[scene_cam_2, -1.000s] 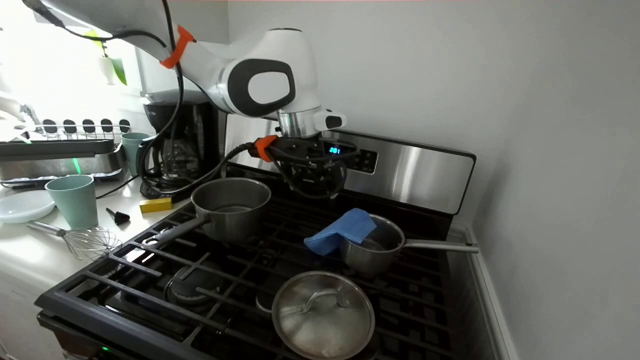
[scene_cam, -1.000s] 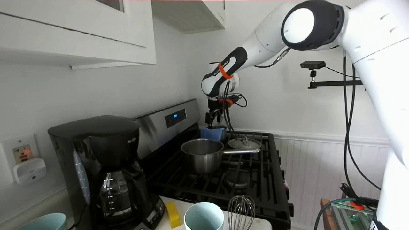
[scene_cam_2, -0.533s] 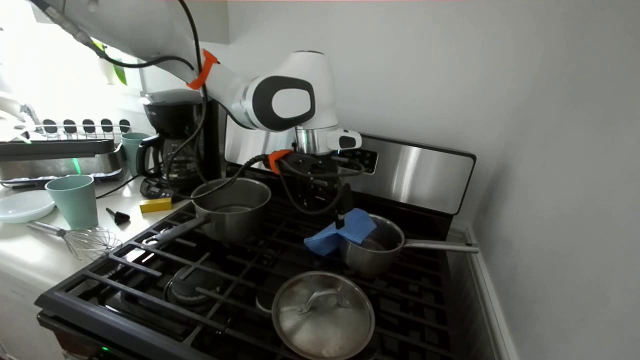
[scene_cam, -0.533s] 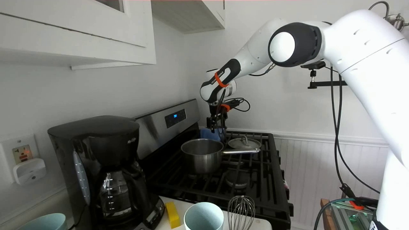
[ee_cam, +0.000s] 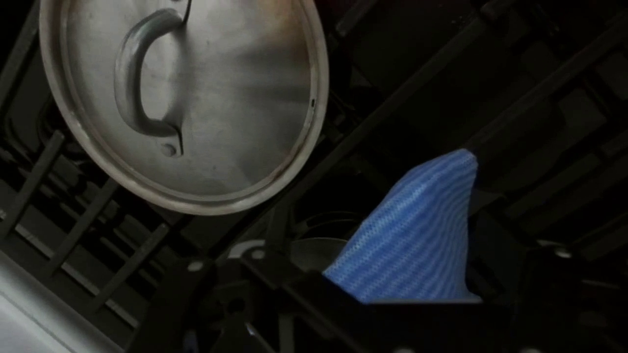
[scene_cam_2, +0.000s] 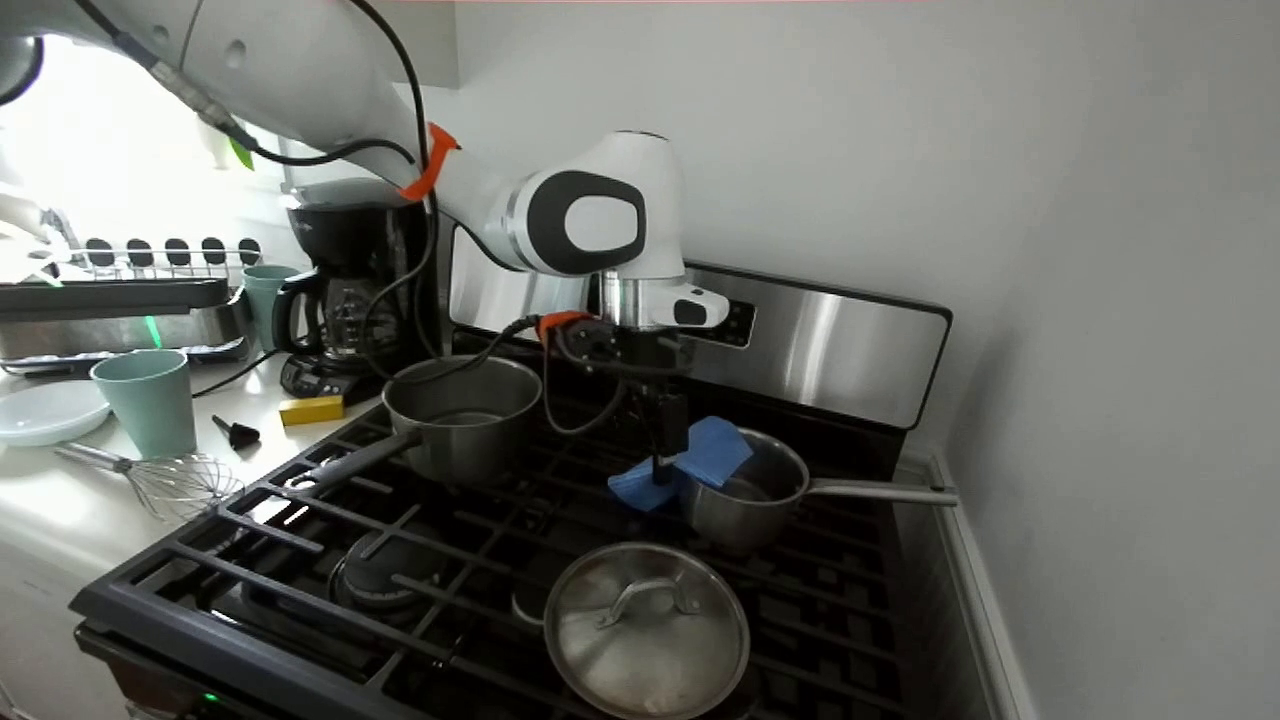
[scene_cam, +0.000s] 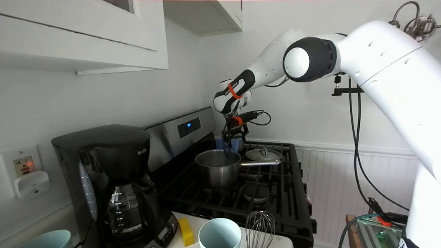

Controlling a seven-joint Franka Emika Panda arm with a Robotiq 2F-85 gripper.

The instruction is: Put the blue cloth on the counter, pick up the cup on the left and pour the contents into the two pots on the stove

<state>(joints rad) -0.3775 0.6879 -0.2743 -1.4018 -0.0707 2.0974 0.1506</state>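
White walls (scene_cam_2: 1000, 180) and a steel back panel (scene_cam_2: 840, 345) stand behind the black gas stove (scene_cam_2: 210, 635), on which are a larger pot (scene_cam_2: 480, 455) and a smaller pot (scene_cam_2: 735, 520). The blue cloth (scene_cam_2: 715, 452) hangs over the rim of the smaller pot, partly across its mouth and partly outside.

In my judgement, the step now is to grasp this cloth. For doing it well, I would lower the hand (scene_cam_2: 664, 468) straight and slowly onto the part which hangs outside, so that the fingers take only fabric and not also the metal rim. When the grip is sure, it is better to lift upward first, until the cloth is clear of the rim; a sideways pull could drag the pot, which is perhaps light. The way to the table (scene_cam_2: 50, 520) should then go high above the larger pot, and end well apart from the green cup (scene_cam_2: 150, 405).

About the position: the hand points downward, and in an exterior view one fingertip stands in front of the cloth. Whether it touches, I cannot tell. In the wrist view, the cloth lies between the two dark sides of the hand, one corner reaching away from it. The fingers seem to be spread, with nothing pinched, although this view is quite dark.
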